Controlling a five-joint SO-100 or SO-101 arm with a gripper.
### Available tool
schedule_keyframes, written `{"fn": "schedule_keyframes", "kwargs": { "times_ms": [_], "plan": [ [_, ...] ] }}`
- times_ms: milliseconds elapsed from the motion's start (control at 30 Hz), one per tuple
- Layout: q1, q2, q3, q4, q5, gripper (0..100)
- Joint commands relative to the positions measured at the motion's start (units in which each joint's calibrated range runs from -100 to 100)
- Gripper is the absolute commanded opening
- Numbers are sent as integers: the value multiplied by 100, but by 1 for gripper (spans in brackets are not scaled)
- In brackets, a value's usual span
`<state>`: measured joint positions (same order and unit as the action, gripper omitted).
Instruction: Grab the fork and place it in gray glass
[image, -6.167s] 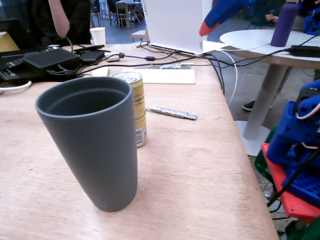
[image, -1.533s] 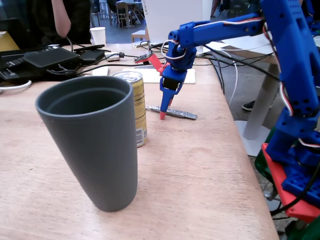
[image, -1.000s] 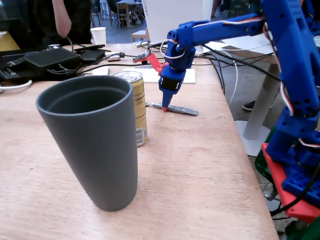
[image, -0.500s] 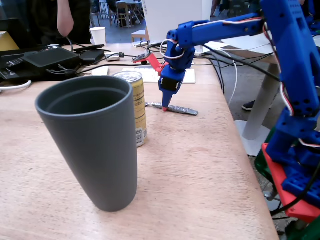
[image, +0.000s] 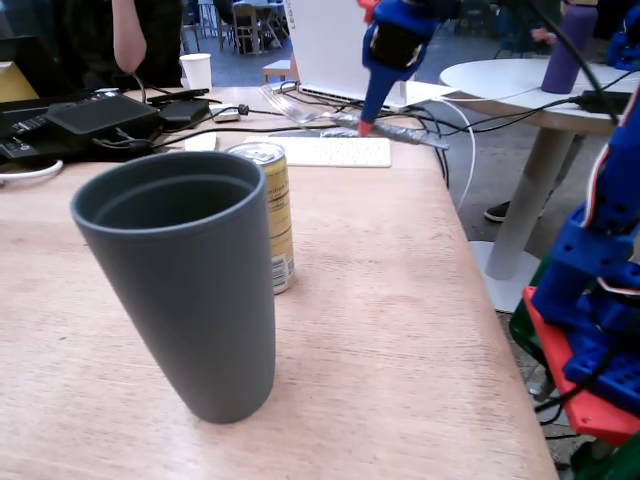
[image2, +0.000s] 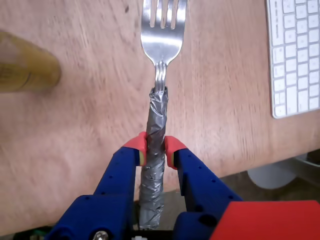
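Now, grip: gripper (image2: 155, 150) clamped on the taped handle of the fork (image2: 159, 90), red fingertips (image2: 137, 145) pressing either side, about midway along the tape
Fork position: lifted clear of the table (image: 400, 330), roughly level in the fixed view, tines (image: 285, 105) pointing left and handle end sticking out to the right of the gripper (image: 366, 125)
Gray glass: upright near the front of the table (image: 190, 290), well apart from the fork and much nearer the camera, mouth open and nothing seen inside
Slip risk: crinkled tape between narrow tips likely gives an uneven hold; a quick swing toward the glass could let the fork twist or slide out
Rotation risk: heavier tine end hangs well forward of the pinch point, so probably prone to drooping once tilted, spoiling the aim at the rim
Entry risk: lying level, too long to go in sideways; needs tipping toward vertical first, otherwise likely to bridge the rim or bounce off it
Tipping risk: tall and narrowing toward its base, so probably easy to knock over if fork or fingers strike the wall rather than clearing the top
Obstacle: yellow can (image: 268, 215) stands just behind the glass in the fixed view, close to a low approach path; a shallow pass may clip it
Other clutter: white keyboard (image: 330, 151) and cables (image: 250, 125) off to one side of the raised fork, a poor place for a drop
Release risk: letting go too high over the mouth could send the fork rattling against the wall and rock the glass
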<state>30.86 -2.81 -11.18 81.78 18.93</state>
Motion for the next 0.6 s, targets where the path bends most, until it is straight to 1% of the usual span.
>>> {"fn": "schedule_keyframes", "kwargs": {
  "times_ms": [0, 100, 133, 200, 400, 500, 567],
  "plan": [
    [-40, -1571, 406, -34, 24, 0],
    [-176, -1803, 358, -75, 29, 0],
    [-463, -1803, 349, -107, 29, 0],
    [-971, -1803, 349, -641, 24, 0],
    [-3187, -1717, 349, -2726, -29, 0],
    [-4270, -1803, 349, -3153, -44, 0],
    [-4829, -1820, 339, -3342, -44, 0]
  ]
}}
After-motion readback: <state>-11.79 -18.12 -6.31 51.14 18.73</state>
